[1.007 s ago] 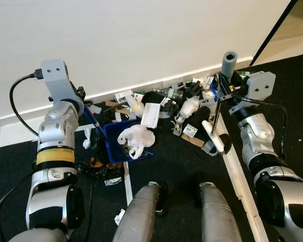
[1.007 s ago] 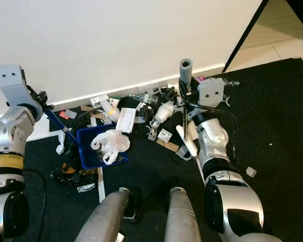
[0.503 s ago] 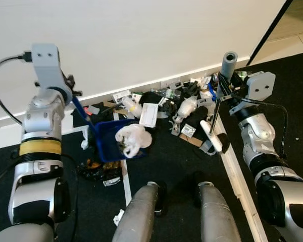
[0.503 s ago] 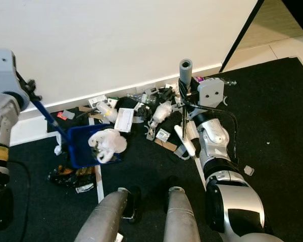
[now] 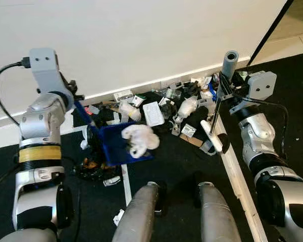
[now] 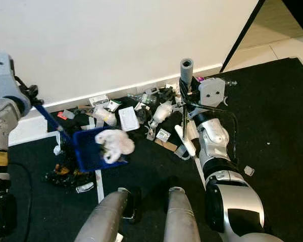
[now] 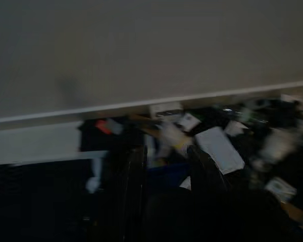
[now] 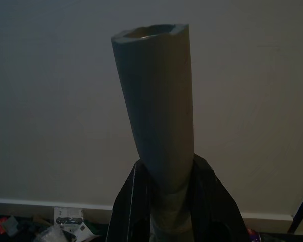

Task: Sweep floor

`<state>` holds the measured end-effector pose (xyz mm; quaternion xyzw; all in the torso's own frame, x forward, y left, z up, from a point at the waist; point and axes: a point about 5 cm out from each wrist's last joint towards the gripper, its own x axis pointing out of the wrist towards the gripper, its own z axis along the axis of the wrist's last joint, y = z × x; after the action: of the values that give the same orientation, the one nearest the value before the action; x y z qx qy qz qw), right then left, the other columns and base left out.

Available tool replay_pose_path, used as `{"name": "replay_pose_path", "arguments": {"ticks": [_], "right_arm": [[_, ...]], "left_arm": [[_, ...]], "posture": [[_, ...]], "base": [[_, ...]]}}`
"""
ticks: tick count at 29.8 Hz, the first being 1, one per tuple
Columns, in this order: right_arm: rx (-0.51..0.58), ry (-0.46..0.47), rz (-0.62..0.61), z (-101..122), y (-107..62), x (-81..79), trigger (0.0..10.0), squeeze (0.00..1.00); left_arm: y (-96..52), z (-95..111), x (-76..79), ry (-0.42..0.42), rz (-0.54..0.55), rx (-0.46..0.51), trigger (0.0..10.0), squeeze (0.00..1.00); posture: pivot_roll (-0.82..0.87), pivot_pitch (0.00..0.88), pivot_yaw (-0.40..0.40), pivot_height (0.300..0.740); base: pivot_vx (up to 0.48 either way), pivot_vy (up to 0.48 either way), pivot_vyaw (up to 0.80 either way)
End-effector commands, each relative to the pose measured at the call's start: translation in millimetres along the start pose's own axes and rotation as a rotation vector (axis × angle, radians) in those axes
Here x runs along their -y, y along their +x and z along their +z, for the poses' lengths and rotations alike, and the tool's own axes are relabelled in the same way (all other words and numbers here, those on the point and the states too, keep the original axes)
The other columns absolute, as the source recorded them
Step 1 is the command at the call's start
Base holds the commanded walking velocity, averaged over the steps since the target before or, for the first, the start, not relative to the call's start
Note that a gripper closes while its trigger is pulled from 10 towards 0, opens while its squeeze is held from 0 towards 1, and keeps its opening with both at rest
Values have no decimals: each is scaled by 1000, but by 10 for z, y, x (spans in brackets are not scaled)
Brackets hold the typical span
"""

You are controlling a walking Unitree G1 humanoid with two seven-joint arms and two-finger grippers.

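My left gripper is shut on the blue handle of a blue dustpan, which is held tilted just above the black floor. A crumpled white plastic bag lies in the pan near its right edge. My right gripper is shut on the upright broom handle at its grey grip. The broom's white head rests on the floor. A pile of trash, with cartons, bottles and wrappers, lies along the wall between the two arms. In the dark left wrist view, the black fingers stand before that pile.
The white wall and skirting close the far side. White tape lines cross the black floor. Black crumpled trash sits under the dustpan. My two legs stand near the front. Pale tiles lie at the far right.
My left arm rose a little, carrying the dustpan. The pan is more tilted and the white bag has slid toward its right edge. The right arm is still.
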<state>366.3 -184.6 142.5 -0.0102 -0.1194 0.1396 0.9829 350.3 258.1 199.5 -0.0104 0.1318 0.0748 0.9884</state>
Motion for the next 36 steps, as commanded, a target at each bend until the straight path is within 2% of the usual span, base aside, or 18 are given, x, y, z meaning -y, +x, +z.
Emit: {"name": "replay_pose_path", "arguments": {"ticks": [1, 10, 11, 13, 17, 22, 25, 26, 31, 32, 33, 34, 36], "right_arm": [[39, 13, -17, 30, -12, 10, 10000, 0], [31, 13, -32, -6, -54, 31, 10000, 0], [29, 14, -35, -11, -57, 32, 10000, 0], [28, 15, -36, -12, -57, 32, 10000, 0], [20, 20, -45, -32, -73, 42, 10000, 0], [16, 24, -43, -48, -78, 26, 10000, 0], [16, 26, -40, -49, -71, 11, 10000, 0], [17, 28, -39, -46, -63, 3, 10000, 0], [18, 31, -34, -41, -49, -12, 10000, 0], [17, 33, -32, -43, -46, -21, 10000, 0], [12, 39, -21, -58, -41, -54, 10000, 0], [12, 39, -21, -58, -41, -54, 10000, 0], [-1, 59, -6, -85, -42, -83, 10000, 0]], "left_arm": [[-26, -11, 15, -3, -8, 3, 10000, 0], [-10, -105, 208, 0, -54, -31, 10000, 0], [-8, -170, 305, 9, -71, -42, 10000, 0], [-7, -195, 342, 11, -78, -47, 10000, 0], [-20, -284, 515, -69, -132, -82, 10000, 0], [-41, -240, 695, -187, -209, -88, 10000, 0], [-45, -220, 740, -208, -230, -89, 10000, 0], [-45, -217, 758, -168, -231, -77, 10000, 0], [-56, -291, 836, -108, -249, -75, 10000, 0], [-73, -350, 900, -95, -282, -82, 10000, 0], [-112, -442, 1000, -48, -314, -70, 10000, 0], [-112, -442, 1000, -48, -314, -70, 10000, 0], [-141, -472, 1069, 10, -323, -33, 10000, 0]], "posture": [[50, 250, 107, 740], [44, 248, 116, 740], [42, 248, 117, 740], [41, 250, 118, 740], [40, 253, 118, 740], [43, 254, 117, 740], [43, 254, 117, 740], [44, 253, 116, 740], [49, 253, 115, 740], [49, 254, 115, 740], [41, 258, 116, 740], [41, 258, 116, 740], [46, 263, 115, 740]], "base": [[0, 0, 0], [0, 0, 0], [0, 0, 0], [0, 0, 0], [0, 0, 0], [0, 0, 0], [0, 0, 0], [0, 0, 0], [0, 0, 0], [0, 0, 0], [0, 0, 0], [0, 0, 0], [0, 0, 0]]}}
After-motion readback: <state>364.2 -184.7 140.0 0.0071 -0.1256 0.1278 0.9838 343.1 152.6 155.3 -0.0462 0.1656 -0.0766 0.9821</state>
